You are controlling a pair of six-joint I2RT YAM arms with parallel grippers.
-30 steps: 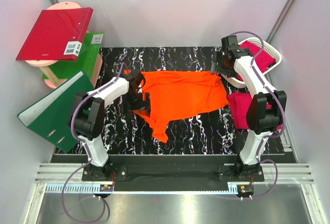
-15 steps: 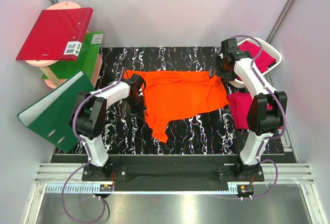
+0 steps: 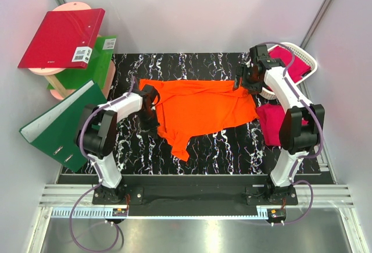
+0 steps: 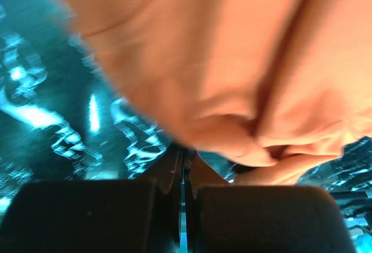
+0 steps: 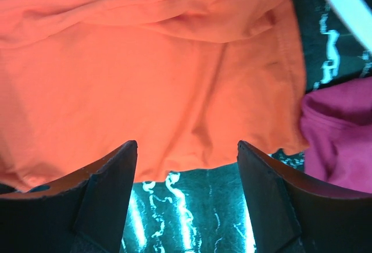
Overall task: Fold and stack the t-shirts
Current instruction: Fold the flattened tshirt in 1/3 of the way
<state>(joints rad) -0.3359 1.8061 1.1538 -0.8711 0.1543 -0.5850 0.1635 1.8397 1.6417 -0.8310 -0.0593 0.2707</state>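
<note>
The orange t-shirt lies spread on the black marbled mat. My left gripper is at its left edge, jaws shut. In the left wrist view the left gripper meets bunched orange cloth at its tips. My right gripper hangs open over the shirt's far right corner. In the right wrist view the right gripper straddles the hem of the orange t-shirt, not touching it. One magenta t-shirt lies crumpled at the right, also in the right wrist view. Another magenta t-shirt sits in the basket.
A white lattice basket stands at the back right, just behind my right gripper. A red binder rests on a pink stand at the back left, with a green binder leaning below it off the mat's left edge.
My left gripper has closed at the shirt's left edge and come down slightly. The right gripper has come down a little toward the shirt's far right corner.
</note>
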